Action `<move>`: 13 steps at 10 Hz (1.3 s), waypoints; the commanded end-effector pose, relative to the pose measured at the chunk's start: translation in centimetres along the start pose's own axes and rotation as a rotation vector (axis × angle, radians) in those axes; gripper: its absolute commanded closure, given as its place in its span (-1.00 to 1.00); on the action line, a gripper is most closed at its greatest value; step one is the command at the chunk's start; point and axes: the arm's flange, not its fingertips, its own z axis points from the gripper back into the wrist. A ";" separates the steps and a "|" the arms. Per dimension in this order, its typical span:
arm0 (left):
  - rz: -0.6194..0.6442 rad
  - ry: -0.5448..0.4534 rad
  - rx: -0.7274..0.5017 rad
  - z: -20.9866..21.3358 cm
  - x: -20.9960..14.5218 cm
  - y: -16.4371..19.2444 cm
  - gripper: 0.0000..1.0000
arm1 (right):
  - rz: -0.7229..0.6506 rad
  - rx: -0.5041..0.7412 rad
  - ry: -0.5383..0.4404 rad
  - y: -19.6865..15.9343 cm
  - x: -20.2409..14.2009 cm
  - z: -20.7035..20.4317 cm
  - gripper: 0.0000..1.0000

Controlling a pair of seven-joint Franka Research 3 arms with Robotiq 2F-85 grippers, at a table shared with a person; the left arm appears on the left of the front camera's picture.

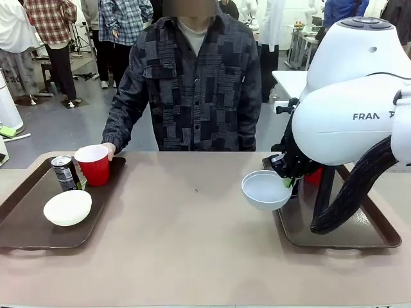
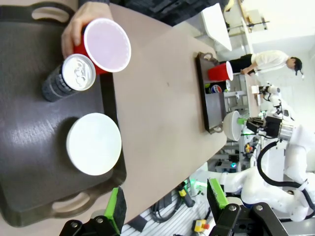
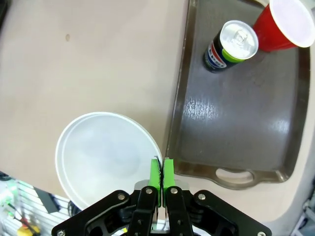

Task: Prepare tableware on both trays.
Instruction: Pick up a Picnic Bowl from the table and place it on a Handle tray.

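R gripper [image 3: 161,173] clamped on rim of pale grey-white bowl [image 3: 106,155], held above the table just beside R tray [image 3: 236,123] edge (bowl not over tray). On that tray: dark can [image 3: 231,45] and red cup [image 3: 283,24] at far end. L gripper [image 2: 167,206] jaws apart, nothing in them, off near side of L tray [image 2: 29,147] w/ cream bowl [image 2: 93,143], can [image 2: 69,77]. Person's hand [image 2: 74,32] grips 2nd red cup [image 2: 103,45] on tray.
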 end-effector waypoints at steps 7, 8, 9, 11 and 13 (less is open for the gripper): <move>-0.010 -0.002 -0.021 0.1 0.2 -0.1 -0.74 | 0.168 -0.017 0.048 -17.9 3.0 -1.4 0.94; -0.010 -0.002 -0.021 0.1 0.2 -0.1 -0.74 | 0.149 -0.019 0.032 -18.5 3.4 -1.6 0.94; -0.010 -0.002 -0.021 0.1 0.2 -0.1 -0.74 | 0.170 -0.048 0.035 -17.7 1.5 -1.0 0.94; -0.010 -0.002 -0.021 0.1 0.2 -0.1 -0.74 | 0.170 -0.048 0.035 -17.7 1.5 -1.0 0.94; -0.010 -0.002 -0.021 0.1 0.2 -0.1 -0.74 | 0.189 -0.052 0.047 -18.9 2.6 -3.7 0.94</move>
